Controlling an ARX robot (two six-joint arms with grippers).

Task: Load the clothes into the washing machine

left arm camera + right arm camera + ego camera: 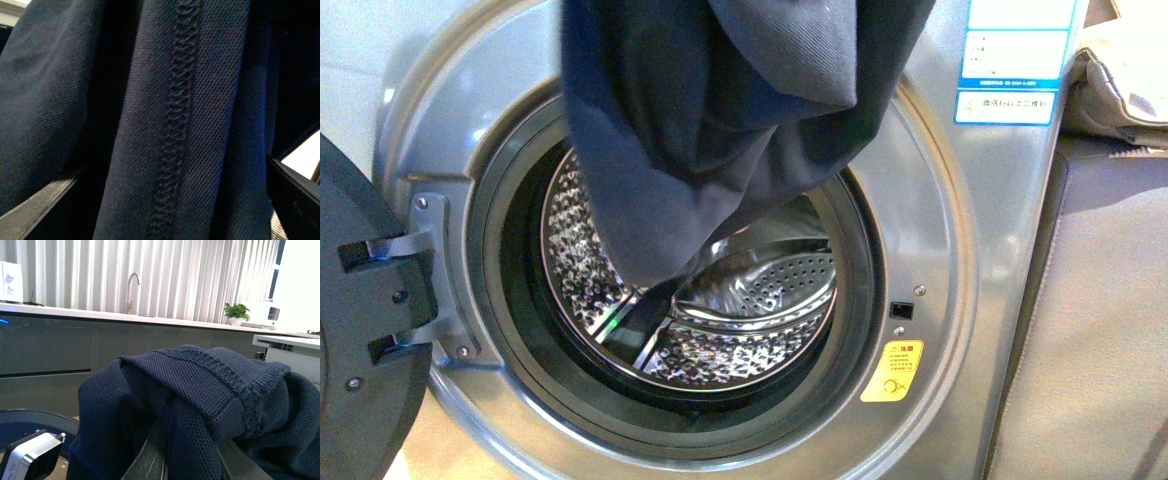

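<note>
The left pincer (172,172) stands wide, its two dark fingers (30,212) far apart, with the clothes (200,100) hanging loose between them. The right pincer (192,440) has its grey fingers (147,460) drawn close together, clamped on a bunched fold that drapes over them and hides the tips.

Garment (720,130): hangs from above, before the washing machine (960,300); its lower end is in the porthole, in front of the drum (760,300).
Door (360,330): swung open at left, on the hinge (420,270).
Warning sticker (892,370): on the front panel, lower right of the porthole.
Labels (1015,60): upper right of the panel.
Cloth (1120,90): right of the labels.
Faucet (132,290), plant (236,312): on the far worktop (150,317), behind the garment.
</note>
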